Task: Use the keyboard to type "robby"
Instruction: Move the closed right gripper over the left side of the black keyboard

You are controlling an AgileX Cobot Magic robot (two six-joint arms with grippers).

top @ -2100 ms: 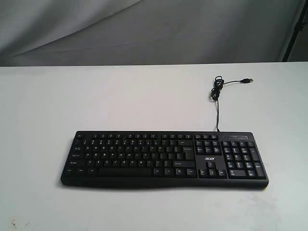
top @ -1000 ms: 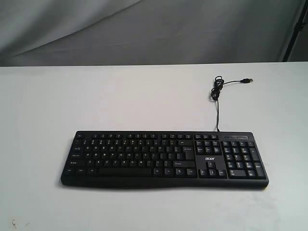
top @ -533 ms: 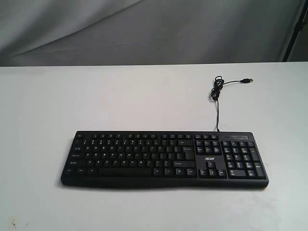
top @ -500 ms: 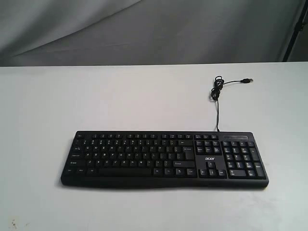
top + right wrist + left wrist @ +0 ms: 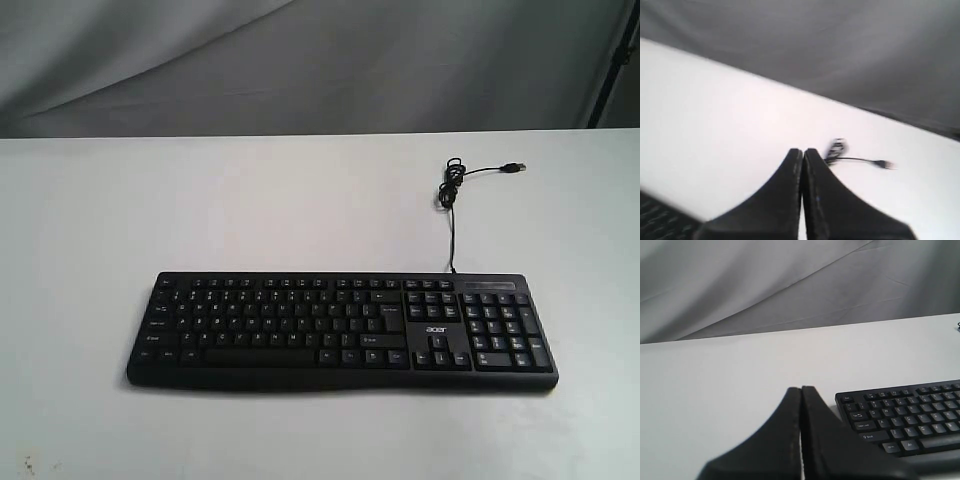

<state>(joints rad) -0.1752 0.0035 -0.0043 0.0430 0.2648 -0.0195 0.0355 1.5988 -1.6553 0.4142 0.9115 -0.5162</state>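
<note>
Starting at your left gripper [image 5: 801,390], you find two black fingers pressed flat together, with only a hairline seam between them and nothing held in it. The tips show against the bare white table [image 5: 715,390], just beside the corner of the keyboard [image 5: 910,415]. That end carries the Caps Lock and Shift keys.

Your right gripper [image 5: 803,151] is clenched in the same way, finger against finger, and holds nothing. This view is blurred. Past its tips, on the white surface, lie the small coil of the cable [image 5: 836,148] and the USB plug [image 5: 885,163]. A dark corner of the keyboard sits at the edge of the picture, too soft for you to read any key.

From the exterior view, the keyboard [image 5: 340,330] lies flat on the table towards the near side, with its long edge running across the picture. It is black with white-lettered keys. The number pad is at the right end, and a small "acer" logo [image 5: 436,330] sits above the arrow keys. The thin black cable leaves the back edge near the number pad and runs away from you to a small tangle. It ends in the plug, which rests loose on the table and points right. Behind the table hangs a grey draped cloth [image 5: 300,60]. A dark pole [image 5: 610,60] crosses the upper right corner.
</note>
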